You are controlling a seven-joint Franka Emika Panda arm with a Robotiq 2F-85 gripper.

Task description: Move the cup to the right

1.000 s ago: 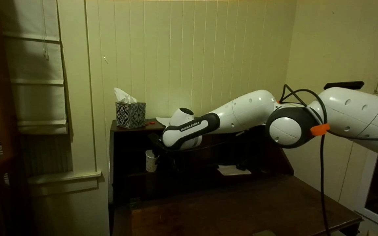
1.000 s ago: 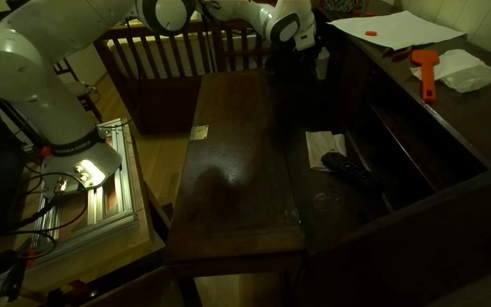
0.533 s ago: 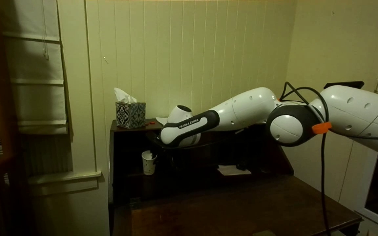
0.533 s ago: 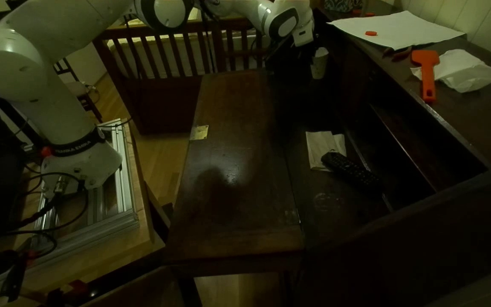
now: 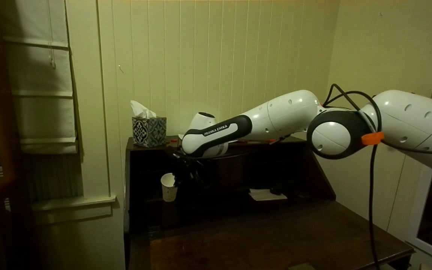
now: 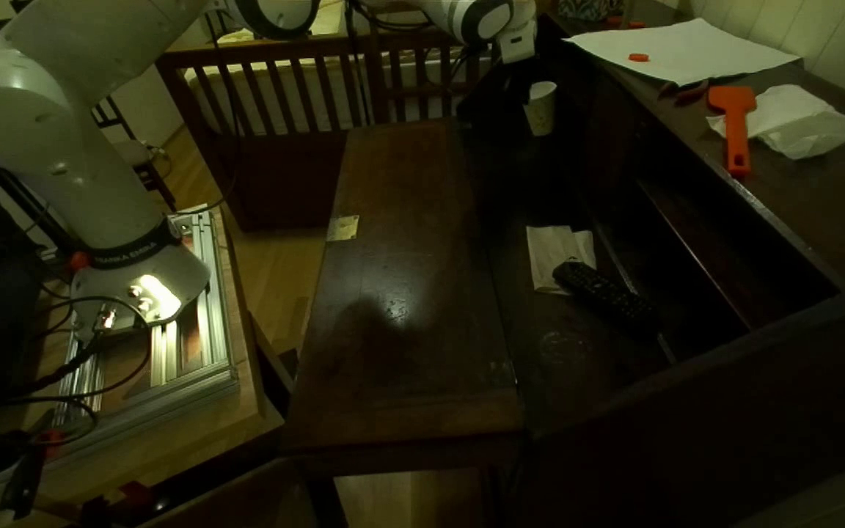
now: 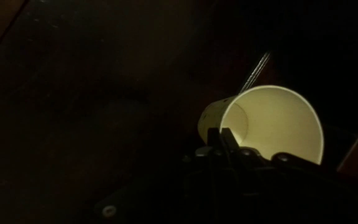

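Observation:
The cup (image 5: 169,189) is small and white with small dark marks. In both exterior views it leans a little at the far end of the desk; it also shows in an exterior view from above (image 6: 541,116). My gripper (image 7: 219,133) is shut on the cup's wall at the rim, one finger inside and one outside. In the wrist view I look into the open mouth of the cup (image 7: 278,121). The gripper is dark in both exterior views. I cannot tell whether the cup's base touches the desk.
A patterned tissue box (image 5: 149,131) stands on the desk's upper shelf. White paper (image 6: 686,51), an orange tool (image 6: 736,132) and crumpled white paper (image 6: 804,121) lie there too. A remote (image 6: 602,292) lies on folded paper (image 6: 549,253) on the desk. Dark cubbyholes (image 6: 730,249) line the back.
The arm has risen. The cup has moved slightly left in both exterior views along with the gripper, and its tilt has changed a little. The gripper holds the rim.

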